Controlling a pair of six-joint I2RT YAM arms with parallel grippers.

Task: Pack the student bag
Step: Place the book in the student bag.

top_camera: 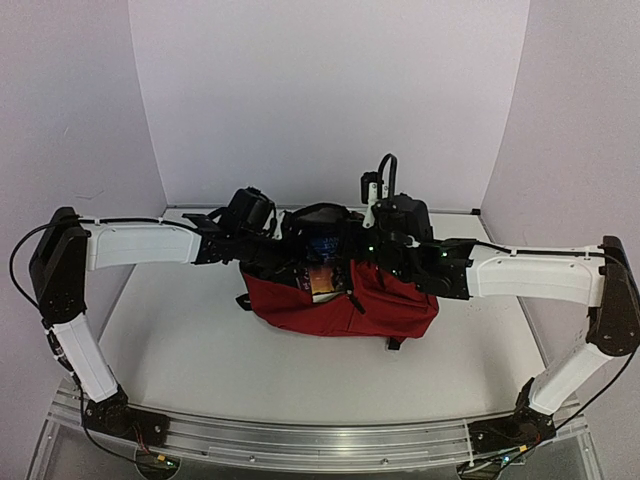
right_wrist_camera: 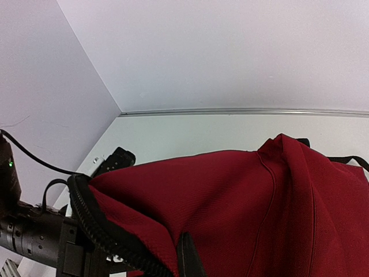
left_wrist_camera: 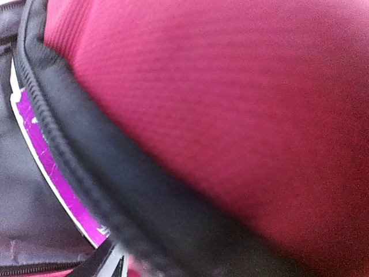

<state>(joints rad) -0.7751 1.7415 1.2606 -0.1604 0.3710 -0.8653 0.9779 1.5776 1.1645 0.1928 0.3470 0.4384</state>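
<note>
The student bag (top_camera: 340,305) sits mid-table, dark red, with its black-zippered mouth held up and open. A book cover (top_camera: 322,278) shows inside the mouth. My left gripper (top_camera: 275,250) is at the left side of the mouth. In the left wrist view red fabric (left_wrist_camera: 230,86) and the black zipper band (left_wrist_camera: 115,173) fill the frame. One finger (left_wrist_camera: 106,262) shows at the bottom, beside a purple book edge (left_wrist_camera: 49,167) and grey lining (left_wrist_camera: 23,202). My right gripper (top_camera: 372,255) is shut on the bag's red rim (right_wrist_camera: 230,196), with one finger (right_wrist_camera: 189,259) against the pinched fold.
The table (top_camera: 170,320) is walled in white on three sides. A metal rail (top_camera: 300,440) runs along the near edge. Black straps (top_camera: 393,345) poke out under the bag. The left arm's black wrist (right_wrist_camera: 34,239) sits close to the right gripper.
</note>
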